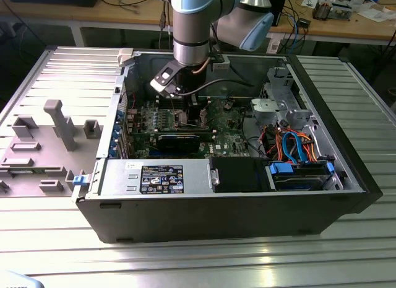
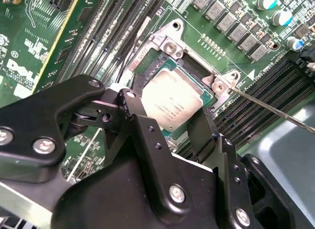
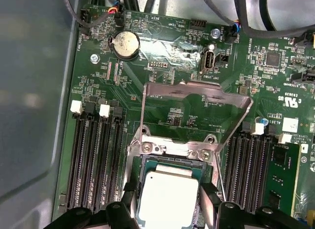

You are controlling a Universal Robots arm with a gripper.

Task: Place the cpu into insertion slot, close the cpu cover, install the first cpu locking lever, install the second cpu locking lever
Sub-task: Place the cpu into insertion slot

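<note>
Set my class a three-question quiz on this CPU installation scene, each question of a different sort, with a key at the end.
1. True or false: the cpu cover lies closed flat over the insertion slot.
2. What does the tool grip? A. a fan B. the cpu C. a screwdriver
3. Fill in: the insertion slot sits on a green circuit ___.

Key: 1 false, the cover stands raised open; 2 B; 3 board.

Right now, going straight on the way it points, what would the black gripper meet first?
Probably the dark square insertion slot with its grey metal rim, directly under the gripper and the silvery square cpu; the gap is unclear.
</note>
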